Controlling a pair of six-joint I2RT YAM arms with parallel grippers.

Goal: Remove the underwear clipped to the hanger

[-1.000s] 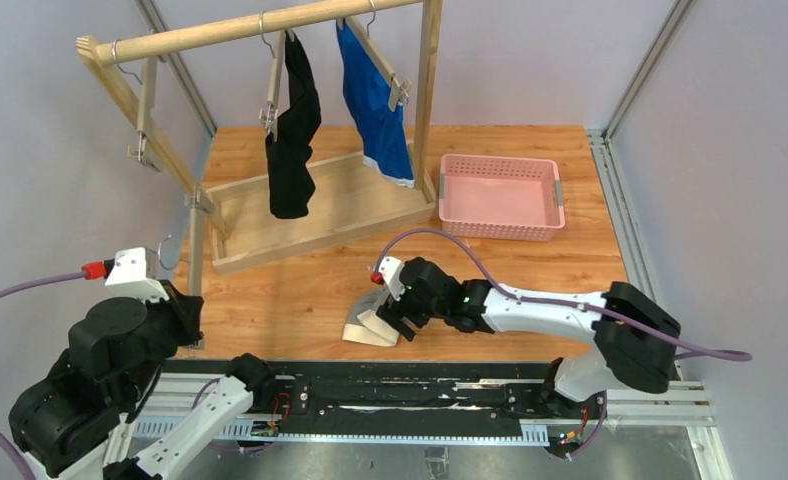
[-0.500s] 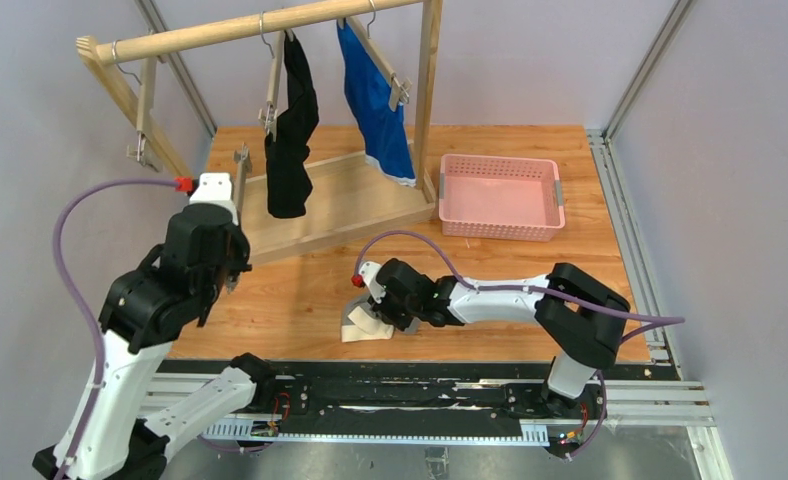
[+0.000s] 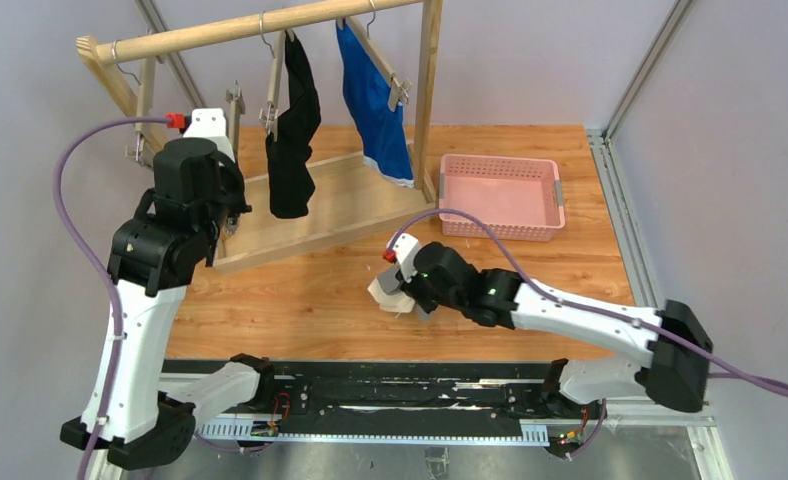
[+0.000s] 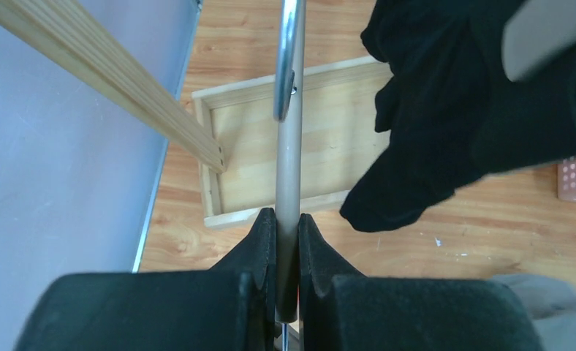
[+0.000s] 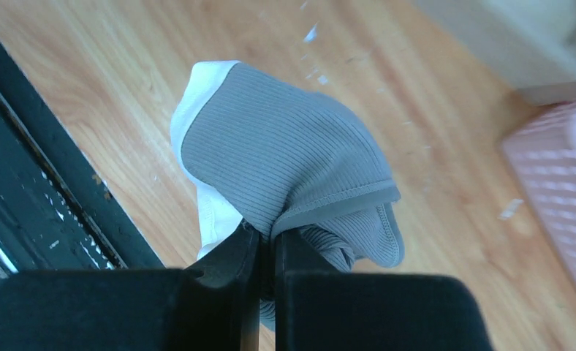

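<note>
My right gripper is shut on the grey underwear with its whitish waistband, holding it bunched just above the table's near middle. The black underwear and the blue underwear hang clipped to hangers on the wooden rail. Raised at the left of the black underwear, my left gripper is shut on the bar of a bare hanger. That hanger's metal clip points away from me.
A pink basket sits at the right of the rack's wooden base tray. Another bare hanger hangs at the rail's left end. The rack's upright post stands between the blue underwear and the basket.
My right gripper closed on the grey underwear and lifted it off the table, slightly right. My left arm rose from its base and carried the bare hanger up beside the black underwear.
</note>
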